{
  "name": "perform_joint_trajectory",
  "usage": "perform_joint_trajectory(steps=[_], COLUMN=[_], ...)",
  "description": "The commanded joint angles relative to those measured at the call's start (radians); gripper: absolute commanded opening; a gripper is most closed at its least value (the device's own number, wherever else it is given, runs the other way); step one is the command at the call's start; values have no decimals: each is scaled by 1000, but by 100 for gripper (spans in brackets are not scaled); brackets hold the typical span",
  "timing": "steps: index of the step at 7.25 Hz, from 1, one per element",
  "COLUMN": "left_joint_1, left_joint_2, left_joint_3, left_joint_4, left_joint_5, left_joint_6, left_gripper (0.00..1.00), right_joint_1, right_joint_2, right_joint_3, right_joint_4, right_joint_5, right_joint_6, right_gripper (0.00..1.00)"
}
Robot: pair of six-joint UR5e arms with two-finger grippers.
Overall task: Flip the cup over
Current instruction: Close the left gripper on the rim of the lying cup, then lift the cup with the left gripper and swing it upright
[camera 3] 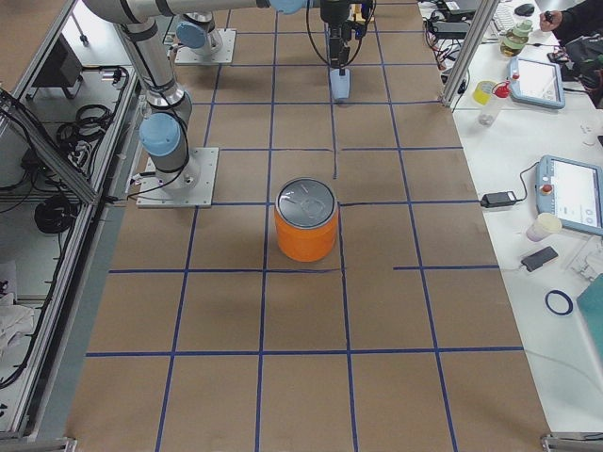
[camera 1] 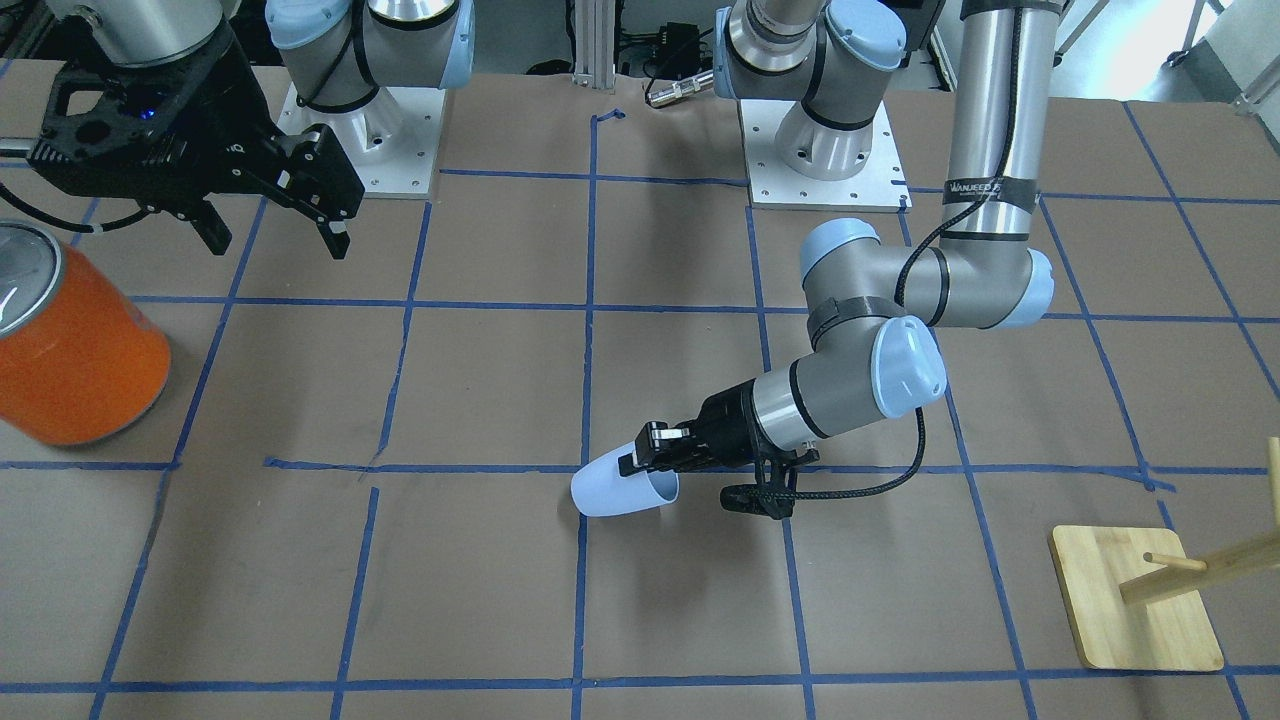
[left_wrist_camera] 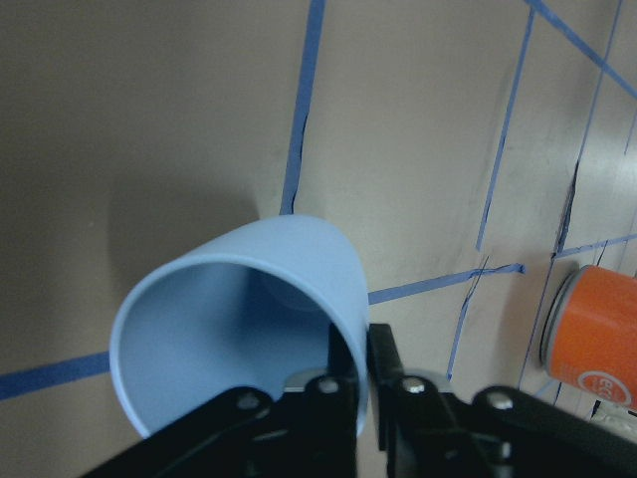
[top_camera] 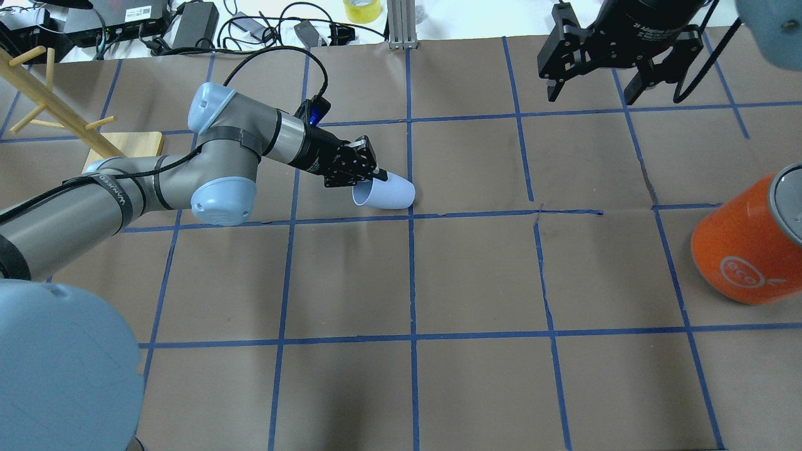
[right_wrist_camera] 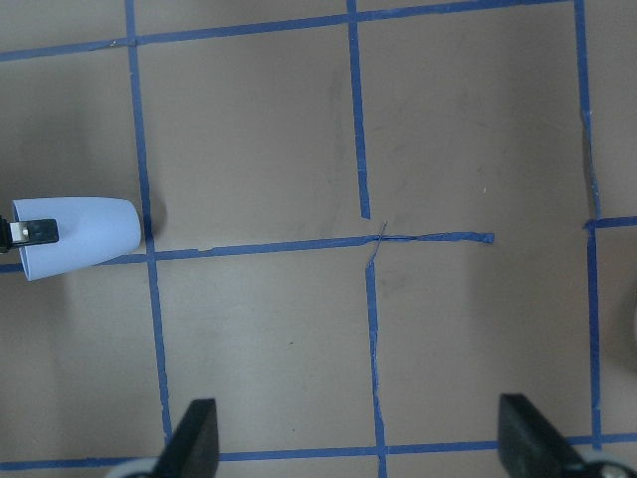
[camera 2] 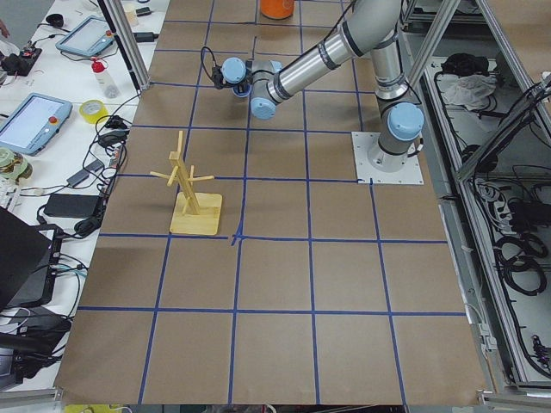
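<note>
Cup (top_camera: 388,191) tipped sideways, mouth toward nine o'clock overhead: light, thin, slippery plastic by its look. Left jaws pinch the rim wall; right jaws hang open.

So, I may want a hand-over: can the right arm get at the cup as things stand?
Probably yes. The left gripper pinches only the rim of the cup. Its closed end points toward the right gripper, which is open, and only bare table lies between them.
</note>
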Motion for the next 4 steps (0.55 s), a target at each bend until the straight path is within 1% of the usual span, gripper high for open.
perform_joint_trajectory(steps=[1,2,3,4], left_joint_1=[0,0,2,3], left_joint_2=[47,65,75,76], left_joint_3=[52,84,94,118], left_joint_4=[1,-13,-18,-42], left_joint_5=[18,79,231,318], left_joint_6=[-142,-160,-148,-139], left_gripper=[0,0,0,0], right_joint_1=[-1,-1,-1,-1], right_joint_2=[0,0,0,0], right_joint_3=[2,2,2,2], right_joint_4=[2,2,2,3], right_joint_5=[0,0,0,-2], right_joint_6=[0,0,0,-2], right_gripper=[100,100,100,100])
